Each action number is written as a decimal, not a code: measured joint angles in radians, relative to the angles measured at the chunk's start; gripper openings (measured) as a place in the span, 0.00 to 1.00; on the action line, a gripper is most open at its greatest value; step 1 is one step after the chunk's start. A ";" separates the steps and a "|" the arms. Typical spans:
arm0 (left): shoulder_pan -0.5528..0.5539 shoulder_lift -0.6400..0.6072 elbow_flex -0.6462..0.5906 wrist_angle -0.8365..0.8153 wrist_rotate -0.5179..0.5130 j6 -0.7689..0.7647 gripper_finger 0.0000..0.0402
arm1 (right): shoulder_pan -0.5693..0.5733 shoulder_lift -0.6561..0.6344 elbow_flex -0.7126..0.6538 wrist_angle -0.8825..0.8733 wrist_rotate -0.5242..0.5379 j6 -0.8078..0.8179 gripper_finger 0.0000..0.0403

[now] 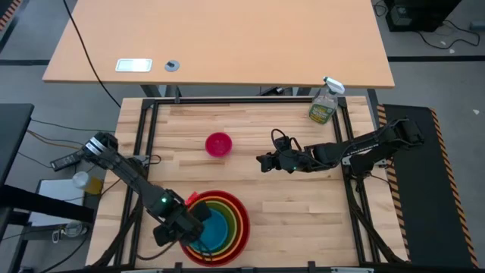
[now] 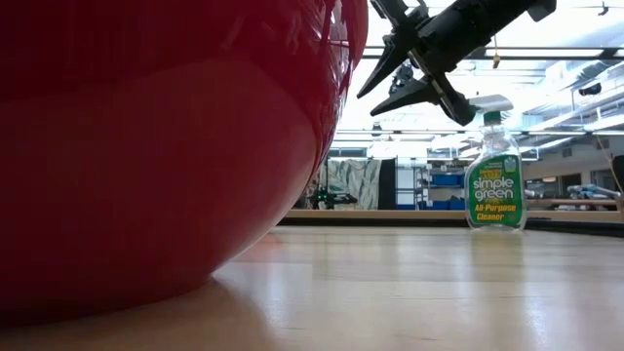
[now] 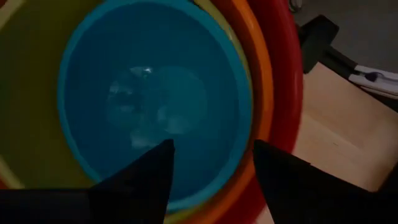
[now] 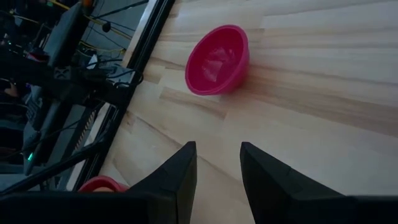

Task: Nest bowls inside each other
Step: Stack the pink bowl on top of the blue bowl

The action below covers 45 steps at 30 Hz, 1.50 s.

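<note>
Already nested: glossy blue plastic bowl (image 1: 212,226) in green, orange, red. Left gripper (image 1: 184,227) spread above, empty. Left out beyond the stack: small magenta bowl (image 1: 218,143); right gripper (image 1: 264,161) ajar nearby.

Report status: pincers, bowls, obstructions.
Left pincer open over nested stack, blue bowl innermost. Right pincer open, empty, facing pink bowl, not yet nested. Spray bottle at far edge, clear of path.

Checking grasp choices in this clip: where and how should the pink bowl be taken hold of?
Probably by its rim. The pink bowl sits upright and alone on the table, mouth open upward, so one finger can go inside the thin wall and one outside. The right gripper, nearest and open, could come down from above on the rim's near side.
</note>
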 joint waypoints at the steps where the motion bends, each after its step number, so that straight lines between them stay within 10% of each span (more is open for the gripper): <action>1: 0.000 -0.011 0.000 -0.013 -0.001 -0.001 0.55 | 0.000 0.000 0.000 0.000 -0.001 0.001 0.33; 15: 0.119 -0.133 -0.057 -0.002 -0.013 0.002 0.55 | -0.004 0.000 0.000 -0.002 -0.001 0.002 0.33; 28: 0.487 -0.386 -0.295 0.218 -0.075 -0.008 0.46 | 0.002 0.000 0.000 0.054 -0.003 -0.021 0.33; 45: 0.860 -0.252 -0.419 0.388 -0.037 0.192 0.45 | -0.007 -0.001 0.001 0.154 0.005 -0.119 0.33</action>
